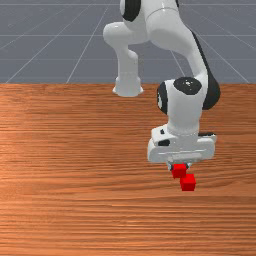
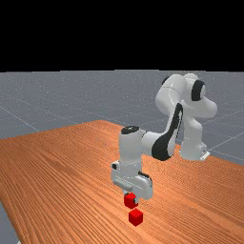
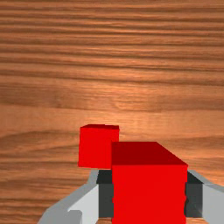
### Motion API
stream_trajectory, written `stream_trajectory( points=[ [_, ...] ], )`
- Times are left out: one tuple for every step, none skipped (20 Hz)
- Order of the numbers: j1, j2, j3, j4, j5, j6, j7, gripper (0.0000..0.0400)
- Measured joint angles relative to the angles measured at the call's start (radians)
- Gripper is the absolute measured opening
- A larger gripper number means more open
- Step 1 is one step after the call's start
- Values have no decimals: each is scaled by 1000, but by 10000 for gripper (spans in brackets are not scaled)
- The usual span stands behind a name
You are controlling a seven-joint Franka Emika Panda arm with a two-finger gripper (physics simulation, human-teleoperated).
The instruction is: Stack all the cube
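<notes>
Orange-brown wood is seen across one bench (image 1: 75, 210), where one loose red cube (image 1: 188, 183) is set. Another, the raised red cube (image 1: 178, 171), is pinched between two fingers (image 1: 171, 167), parted by its width, and is held higher than the loose red cube, toward the front view's left.
</notes>
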Motion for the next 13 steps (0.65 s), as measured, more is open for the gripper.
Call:
stream_trajectory(
  points=[
    [2, 9, -1, 3, -2, 0, 3, 190],
    [7, 13, -1, 7, -5, 1, 7, 190],
    [18, 15, -2, 11, -12, 0, 12, 190],
    [33, 16, -4, 14, -21, 0, 22, 190],
    [50, 16, -12, 18, -34, 1, 37, 190],
    [64, 18, -19, 24, -46, 0, 47, 190],
    [74, 19, -23, 31, -53, 1, 54, 190],
    [81, 21, -25, 37, -58, 2, 57, 190],
    [84, 25, -27, 45, -61, 3, 60, 190],
    [84, 30, -29, 57, -63, 2, 61, 190],
    [84, 37, -30, 68, -65, 1, 62, 190],
    [82, 44, -32, 76, -66, 0, 63, 190],
    [82, 50, -33, 80, -68, -5, 63, 272]
  ],
)
